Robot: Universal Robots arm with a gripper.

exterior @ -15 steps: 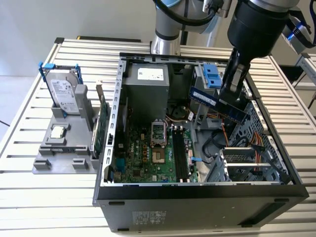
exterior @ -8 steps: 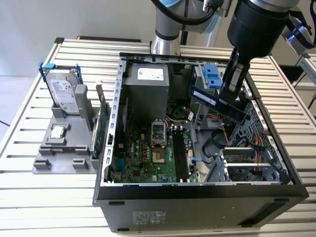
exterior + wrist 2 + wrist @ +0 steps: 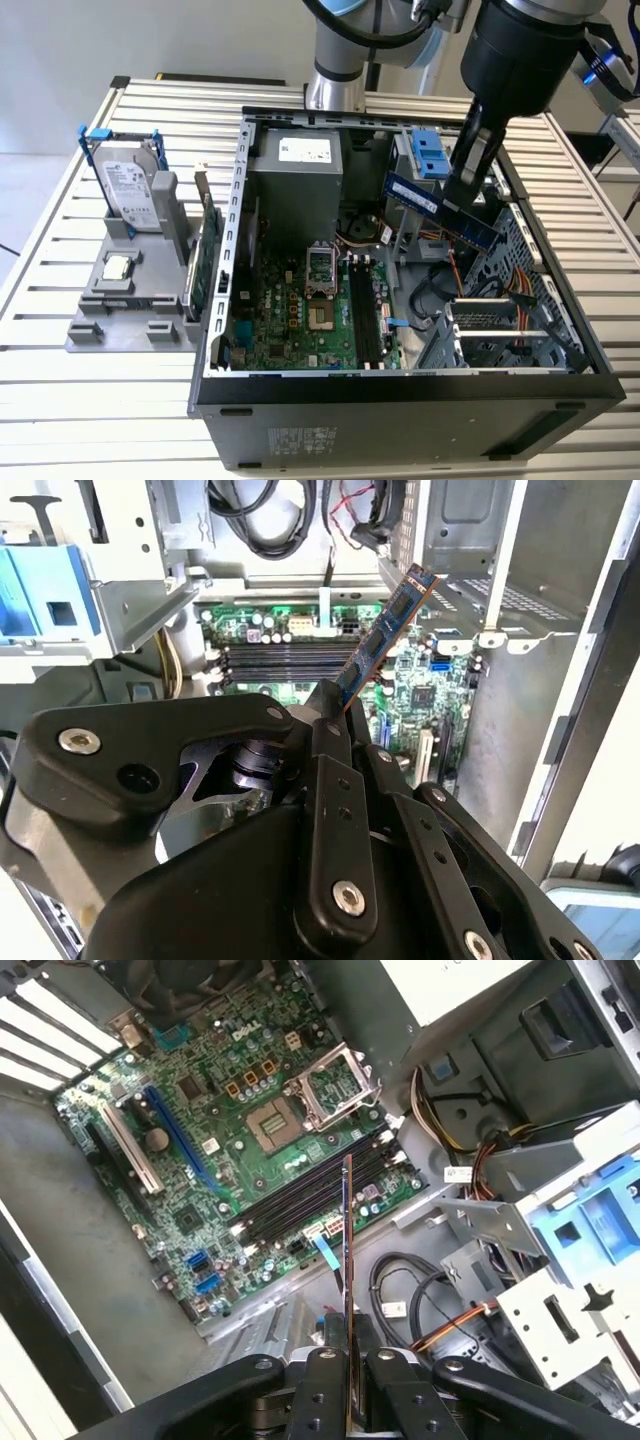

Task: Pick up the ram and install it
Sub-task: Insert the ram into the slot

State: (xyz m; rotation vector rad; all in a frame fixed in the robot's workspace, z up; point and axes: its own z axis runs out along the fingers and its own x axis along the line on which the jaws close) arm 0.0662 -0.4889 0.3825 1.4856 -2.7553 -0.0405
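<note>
Above the open computer case [image 3: 400, 420], gripper [image 3: 462, 205] holds the ram [image 3: 415, 193] tilted, jaws clamped shut on it. Stick hangs well clear of the black motherboard slots [image 3: 310, 1195]

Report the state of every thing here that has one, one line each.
gripper, shut on the ram
ram, held in the air over the case, not in any slot
memory slots, empty
CPU socket, frame swung up, no chip inside
computer case, side open
hard drive, upright in the grey holder outside the case
</note>
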